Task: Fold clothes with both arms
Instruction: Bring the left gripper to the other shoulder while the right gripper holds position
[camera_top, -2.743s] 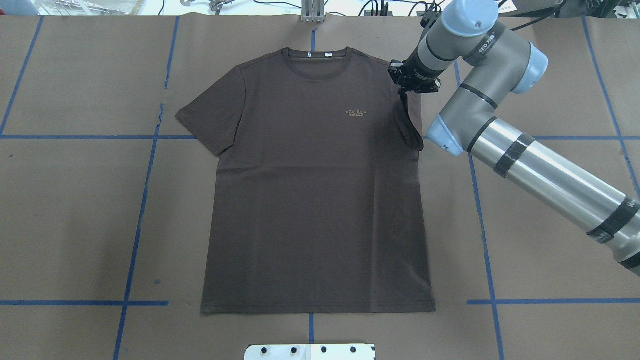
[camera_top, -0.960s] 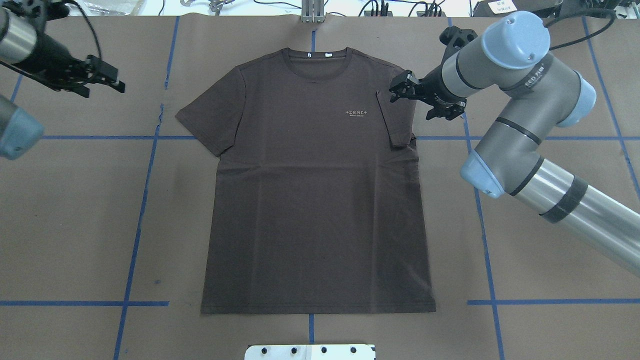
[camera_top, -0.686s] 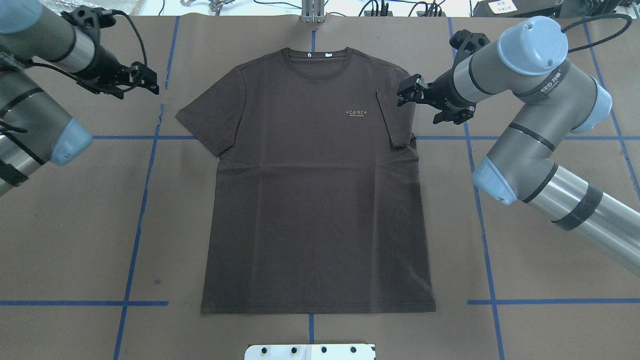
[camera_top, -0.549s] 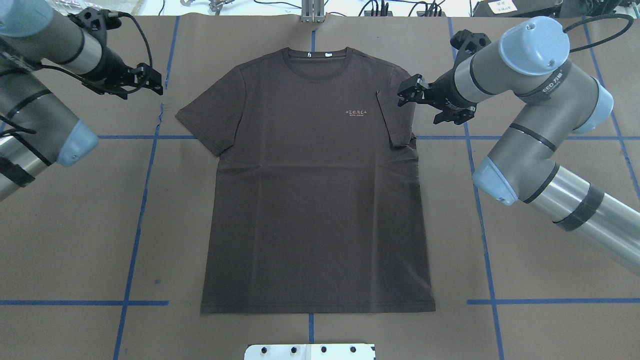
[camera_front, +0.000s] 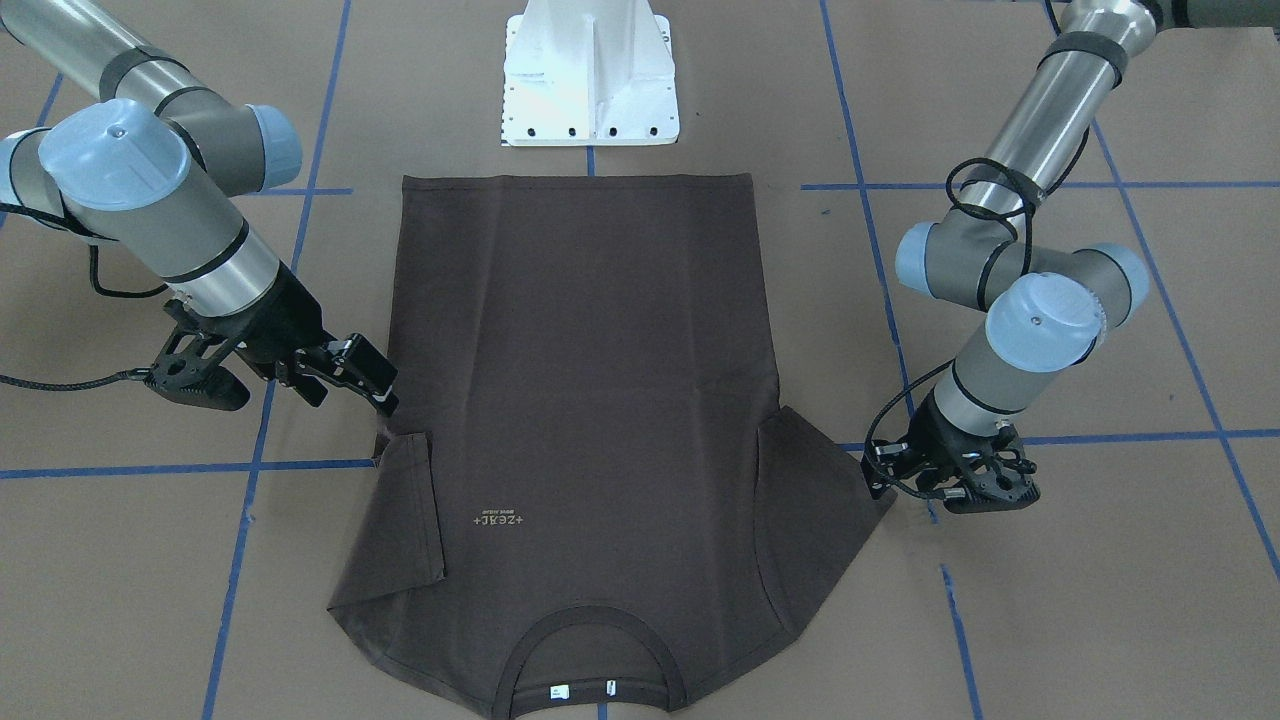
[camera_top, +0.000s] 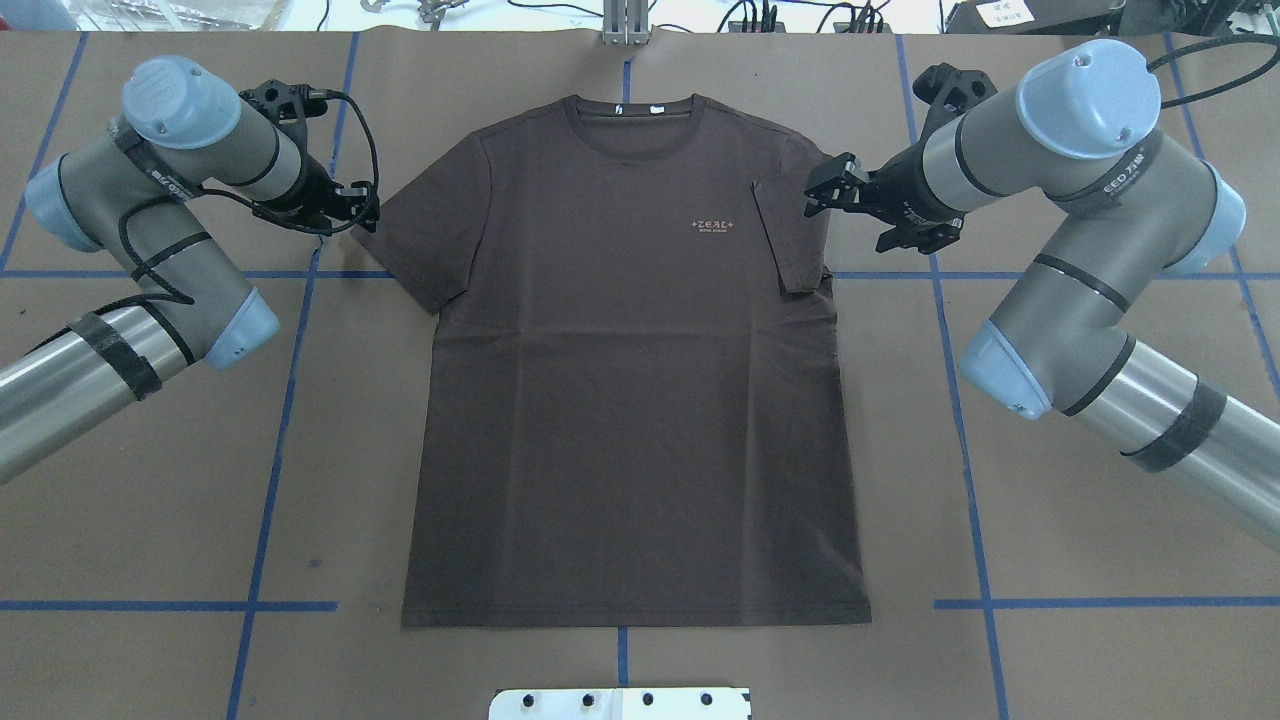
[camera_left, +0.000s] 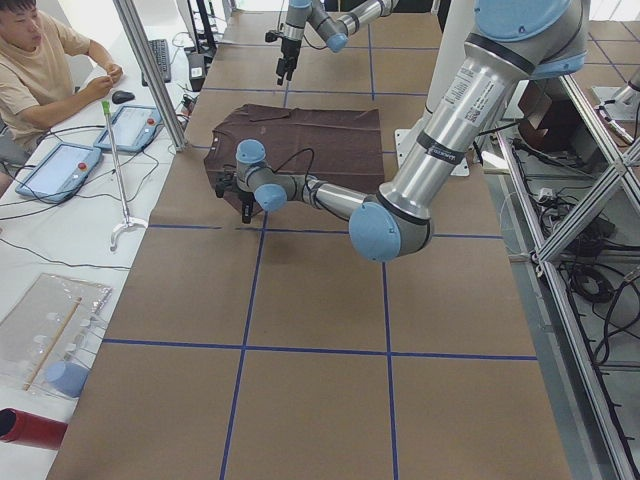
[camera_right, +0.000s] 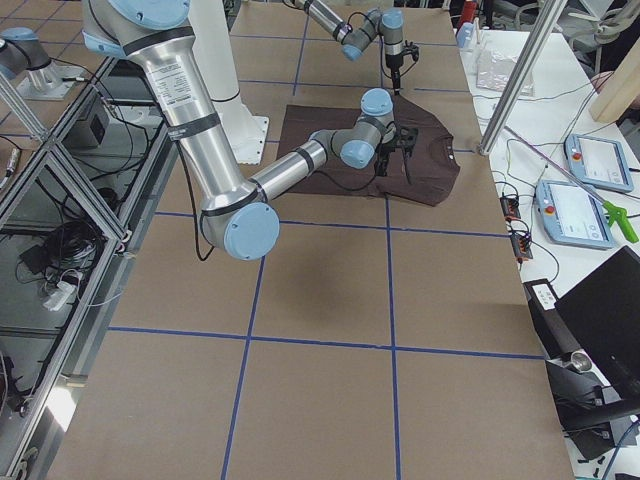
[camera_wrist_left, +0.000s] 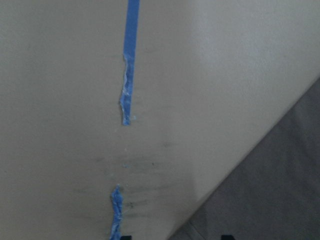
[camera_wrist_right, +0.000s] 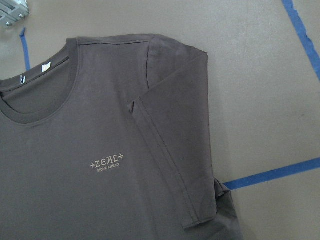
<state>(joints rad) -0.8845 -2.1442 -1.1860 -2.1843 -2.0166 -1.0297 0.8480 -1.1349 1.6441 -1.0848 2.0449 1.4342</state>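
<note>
The dark brown T-shirt (camera_top: 630, 400) lies flat and front up, collar at the far edge; it also shows in the front view (camera_front: 590, 380). Its right sleeve (camera_top: 790, 235) is folded in over the chest beside the pale logo (camera_wrist_right: 106, 162). Its left sleeve (camera_top: 420, 240) lies spread out. My left gripper (camera_top: 358, 208) is open and low at that sleeve's outer tip, and the left wrist view shows the cloth edge (camera_wrist_left: 270, 190) between its fingertips. My right gripper (camera_top: 840, 212) is open and empty, just above and outside the folded sleeve; in the front view it (camera_front: 355, 390) is on the left.
The table is covered in brown paper with blue tape lines (camera_top: 290, 330). The white pedestal base (camera_front: 590, 90) stands at the shirt's hem side. A metal bracket (camera_top: 625, 25) is at the far edge. An operator (camera_left: 40, 60) and tablets (camera_left: 60, 165) sit beyond the far side.
The right gripper let go of the right sleeve, which now lies folded on the chest, and drew back a little. The left arm came into view and moved down to the left sleeve's tip.
</note>
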